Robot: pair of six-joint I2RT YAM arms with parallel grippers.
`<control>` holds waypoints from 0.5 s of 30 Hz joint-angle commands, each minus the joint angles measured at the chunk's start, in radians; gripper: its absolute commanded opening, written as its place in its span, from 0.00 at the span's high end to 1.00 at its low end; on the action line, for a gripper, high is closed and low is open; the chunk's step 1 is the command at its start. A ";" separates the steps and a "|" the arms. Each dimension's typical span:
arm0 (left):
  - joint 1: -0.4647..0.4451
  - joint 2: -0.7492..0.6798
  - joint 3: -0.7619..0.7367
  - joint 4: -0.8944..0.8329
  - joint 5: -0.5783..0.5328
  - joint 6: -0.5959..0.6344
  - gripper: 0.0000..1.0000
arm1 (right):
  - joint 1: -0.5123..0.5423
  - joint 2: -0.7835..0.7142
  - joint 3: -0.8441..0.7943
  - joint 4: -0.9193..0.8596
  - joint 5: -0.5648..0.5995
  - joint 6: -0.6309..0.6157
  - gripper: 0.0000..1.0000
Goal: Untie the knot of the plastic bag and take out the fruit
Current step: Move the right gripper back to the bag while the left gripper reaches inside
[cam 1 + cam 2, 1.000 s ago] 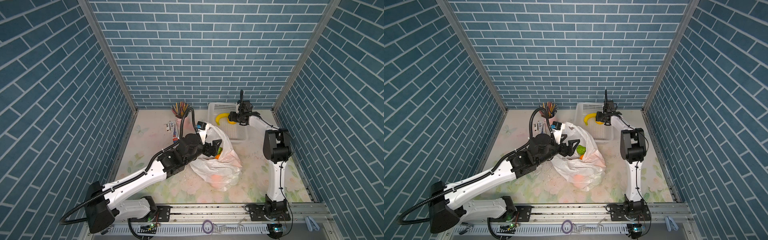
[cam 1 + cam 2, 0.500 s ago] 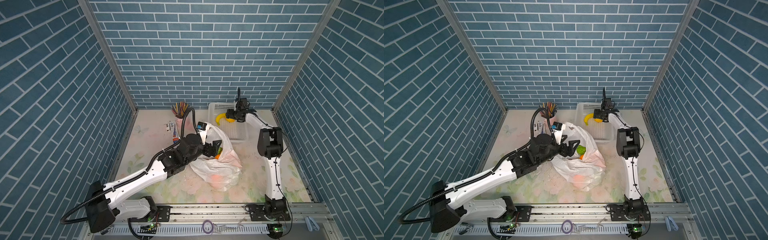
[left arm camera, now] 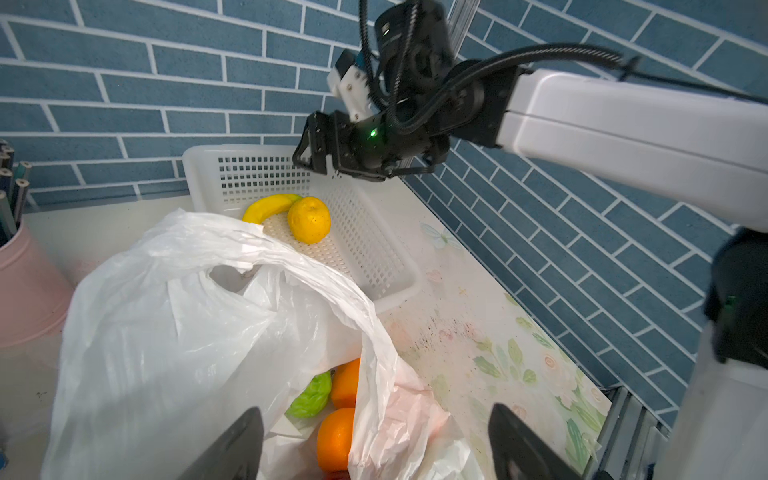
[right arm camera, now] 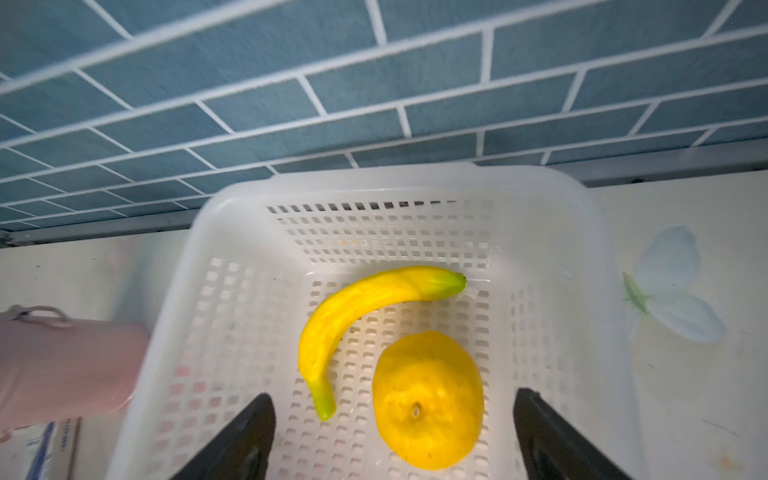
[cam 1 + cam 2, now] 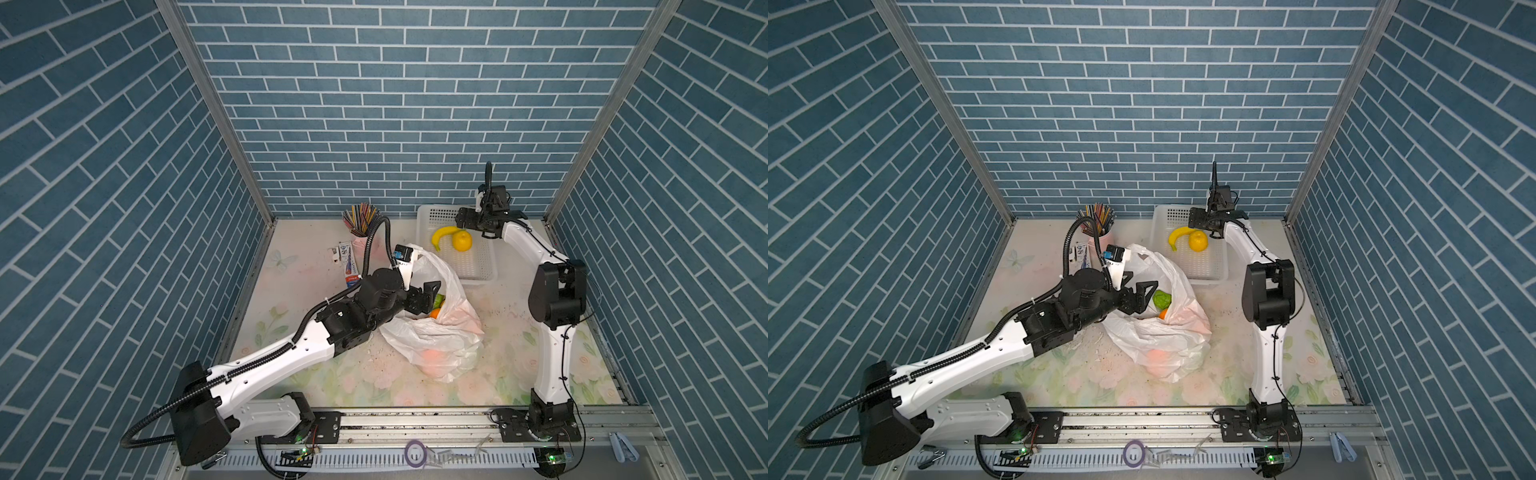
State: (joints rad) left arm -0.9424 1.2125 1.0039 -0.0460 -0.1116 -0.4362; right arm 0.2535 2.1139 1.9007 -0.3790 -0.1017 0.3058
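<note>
A second ago the right claw [image 5: 487, 222] was half shut over the white basket [image 5: 428, 212]. Now its two sides are wide apart and hold nothing. The yellow lemon [image 5: 462, 240] lies on the basket floor right under it, close beside the banana [image 5: 441, 236]. So the claw has let go, and one fruit is out of the bag and put away.

The left claw [image 5: 432, 297] has stayed at the mouth of the plastic bag [image 5: 432, 345]. It is wide too, with nothing between its sides.

The bag lies in the middle of the counter [image 5: 307, 266], just in front of the basket. No knot shows anywhere, and the handles hang loose, so that part looks done. The bag's long way runs from the back of the counter toward the front. Its mouth end is at the back, lifted up and gaping toward the left claw. Its closed end sags at the front.

Inside the mouth sit two oranges [image 3: 336, 436] and a bumpy green fruit [image 3: 309, 399]. A pale orange blob [image 5: 432, 357] shows through the plastic lower down. It may be one more fruit, but the plastic makes it too cloudy to be sure.

So more fruit waits inside the bag.
</note>
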 commanded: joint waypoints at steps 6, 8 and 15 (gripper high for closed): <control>0.006 0.036 -0.006 -0.083 -0.043 -0.034 0.27 | 0.041 -0.392 -0.341 0.103 -0.028 -0.018 0.10; 0.005 0.046 -0.004 -0.099 -0.049 -0.033 0.30 | 0.055 -0.475 -0.416 0.109 -0.027 -0.019 0.10; 0.007 0.097 -0.013 -0.117 -0.017 -0.034 0.37 | 0.146 -0.773 -0.693 0.097 0.042 -0.025 0.12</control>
State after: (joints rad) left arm -0.9401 1.2930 1.0000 -0.1436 -0.1349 -0.4572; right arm 0.3637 1.4384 1.2846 -0.2752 -0.1020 0.3058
